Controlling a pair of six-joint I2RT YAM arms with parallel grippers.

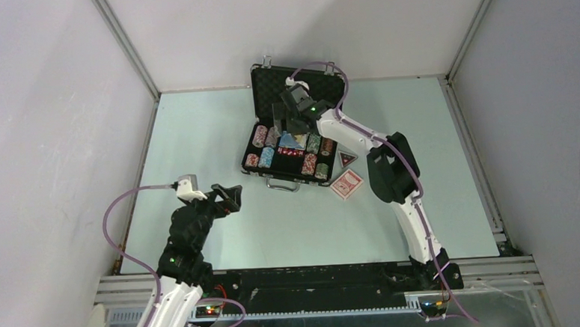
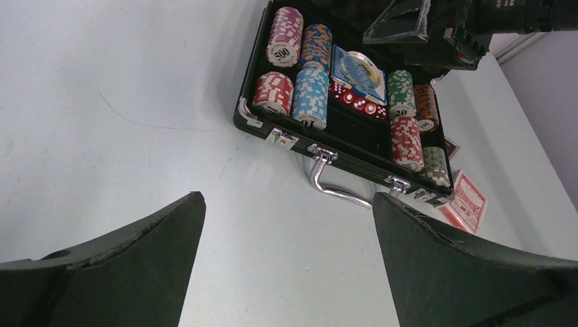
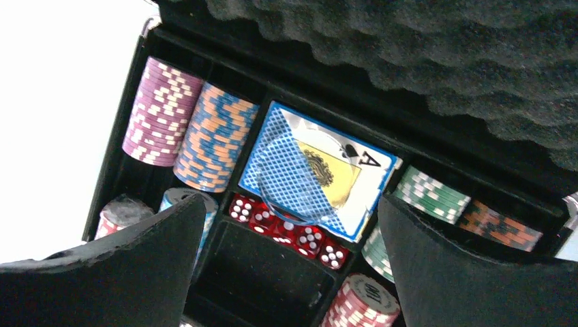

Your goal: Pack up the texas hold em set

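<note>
Briefcase (image 1: 266,82) open, upper centre; right gripper (image 1: 280,119) above it, jaws apart, empty. Left gripper (image 1: 232,193) lower left, jaws apart. Red deck (image 1: 347,184) outside.

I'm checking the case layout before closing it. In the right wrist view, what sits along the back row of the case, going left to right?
purple chip stack → blue-orange chip stack → blue deck → green chip stack → orange chip stack
</note>
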